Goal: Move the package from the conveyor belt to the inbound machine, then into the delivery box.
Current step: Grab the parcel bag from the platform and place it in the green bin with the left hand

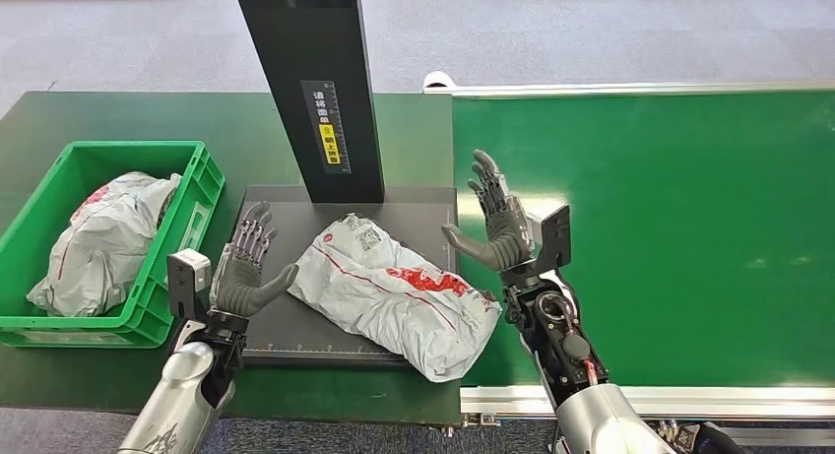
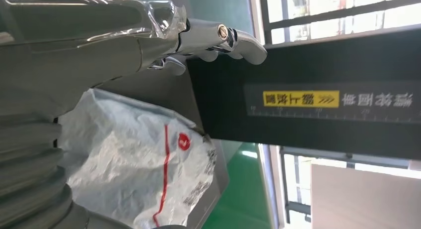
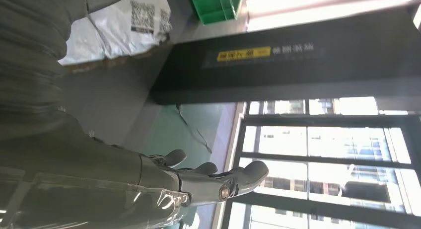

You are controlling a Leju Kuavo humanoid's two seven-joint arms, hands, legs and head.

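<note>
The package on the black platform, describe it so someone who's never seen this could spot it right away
Find the tall black column in the middle; at its foot lies a flat black platform. The package lies on it between the open left hand and right hand, its corner overhanging toward the green belt. Unlike the bag in the green crate, it lies flat in the open, with red lettering.

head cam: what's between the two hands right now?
In the head view, the crumpled grey plastic mailer package with red print lies on the black scanner platform between the open left hand and open right hand; neither touches it.
</note>
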